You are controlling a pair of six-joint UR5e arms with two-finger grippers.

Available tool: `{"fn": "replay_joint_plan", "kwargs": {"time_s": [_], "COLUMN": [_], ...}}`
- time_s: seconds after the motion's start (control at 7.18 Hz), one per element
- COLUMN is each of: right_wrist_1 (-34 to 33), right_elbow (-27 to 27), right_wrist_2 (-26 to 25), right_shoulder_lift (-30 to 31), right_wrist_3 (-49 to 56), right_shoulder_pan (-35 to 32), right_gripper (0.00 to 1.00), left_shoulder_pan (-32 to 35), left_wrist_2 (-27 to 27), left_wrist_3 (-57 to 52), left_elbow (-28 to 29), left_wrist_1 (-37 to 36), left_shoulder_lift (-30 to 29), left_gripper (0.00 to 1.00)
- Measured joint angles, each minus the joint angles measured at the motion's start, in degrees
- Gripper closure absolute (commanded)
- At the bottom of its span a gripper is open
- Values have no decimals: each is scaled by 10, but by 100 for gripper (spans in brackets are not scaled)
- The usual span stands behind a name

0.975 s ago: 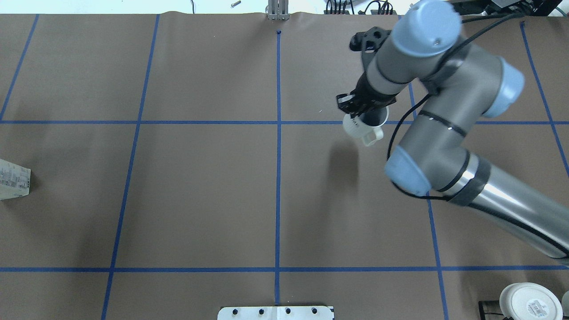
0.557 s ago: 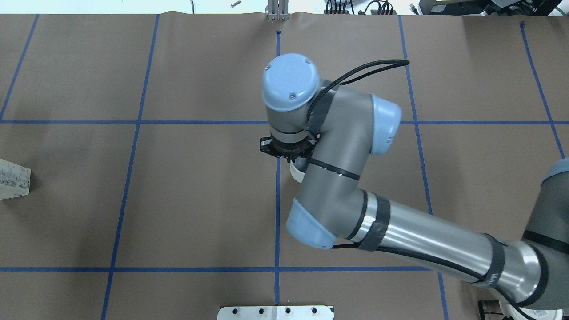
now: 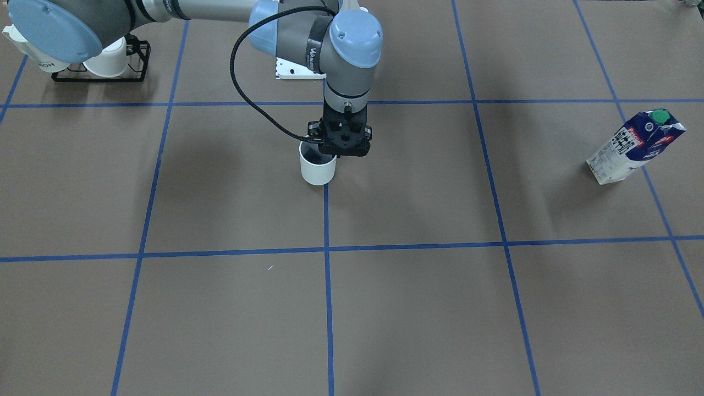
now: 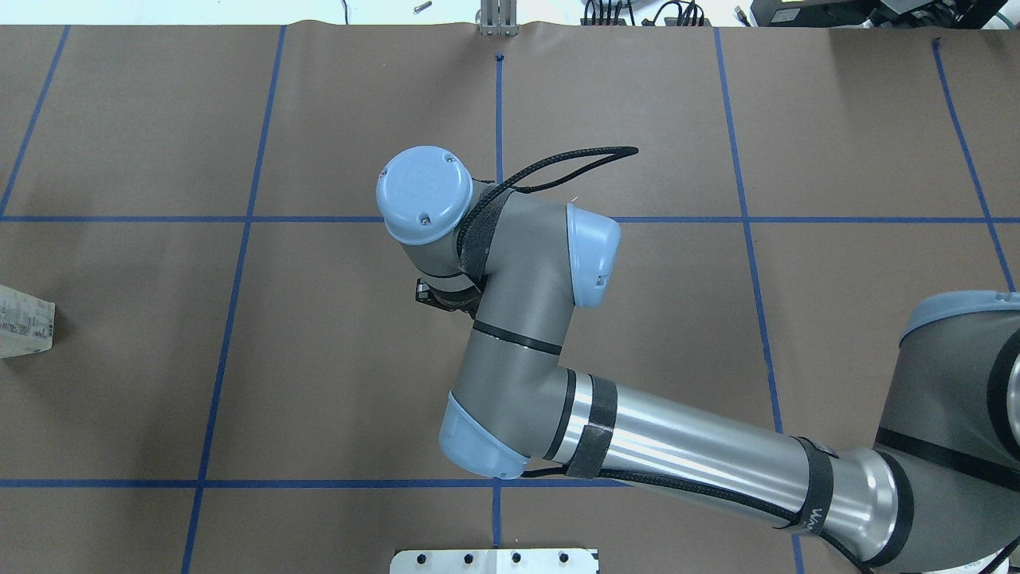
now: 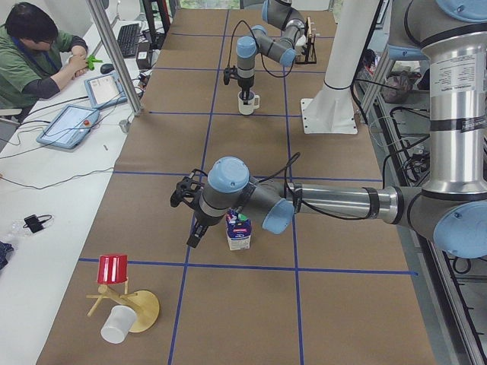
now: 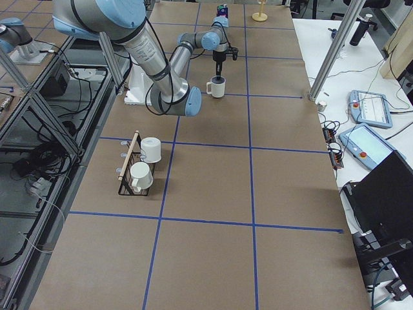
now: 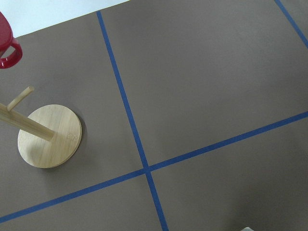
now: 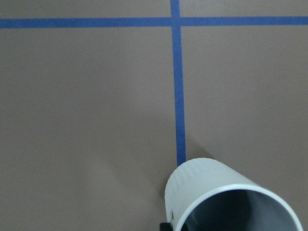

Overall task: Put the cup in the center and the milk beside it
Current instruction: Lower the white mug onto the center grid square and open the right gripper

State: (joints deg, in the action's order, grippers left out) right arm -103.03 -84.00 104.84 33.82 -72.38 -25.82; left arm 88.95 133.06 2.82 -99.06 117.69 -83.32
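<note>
The white cup (image 3: 318, 165) stands upright at the middle blue tape line of the center (image 3: 396, 176), at or just above the paper. My right gripper (image 3: 336, 147) reaches down over its rim and is shut on it. The right wrist view shows the cup (image 8: 226, 202) close below the camera, on the tape line. The overhead view hides it under my right arm. The milk (image 3: 635, 146), blue and white with a green cap, stands far off on my left side, and shows at the overhead view's left edge (image 4: 24, 320). My left gripper (image 5: 195, 232) hovers beside the milk (image 5: 240, 232); I cannot tell whether it is open.
A black rack with white cups (image 3: 104, 60) stands near my right arm's base. A wooden stand (image 7: 48, 137) with a red cup (image 5: 114, 268) is at the table's left end. An operator (image 5: 38, 46) sits at a side table.
My right arm has carried the cup from the back right cell leftward and nearer to me, to the middle tape line. The milk has not moved.
</note>
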Motion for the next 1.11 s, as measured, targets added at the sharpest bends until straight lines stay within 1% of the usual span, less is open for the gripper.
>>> {"fn": "replay_joint_plan", "kwargs": {"time_s": [0.14,0.28,0.42,0.56,0.84,0.97,1.11], "right_wrist_1": [12,25,38,52,70,71,70], "right_elbow": [3,6,8,8,-7,-28,-47], "right_wrist_2": [-6,-10,-14,-24,-54,-55,-44], "right_shoulder_lift": [1,3,6,7,3,2,9], "right_wrist_3": [0,-1,-3,-4,-3,6,29], "right_shoulder_pan": [3,6,6,7,-3,-23,-52], "right_gripper": [82,56,17,1,0,0,0], "left_shoulder_pan": [0,-1,-1,-1,-1,-1,-1], "left_wrist_2": [0,-1,-1,0,-1,0,0], "left_wrist_3": [0,0,0,0,0,0,0], "left_elbow": [1,1,2,2,5,8,10], "left_wrist_1": [0,0,0,0,0,0,0], "left_shoulder_lift": [0,0,0,0,0,-1,-1], "left_gripper": [1,1,1,1,1,1,1]}}
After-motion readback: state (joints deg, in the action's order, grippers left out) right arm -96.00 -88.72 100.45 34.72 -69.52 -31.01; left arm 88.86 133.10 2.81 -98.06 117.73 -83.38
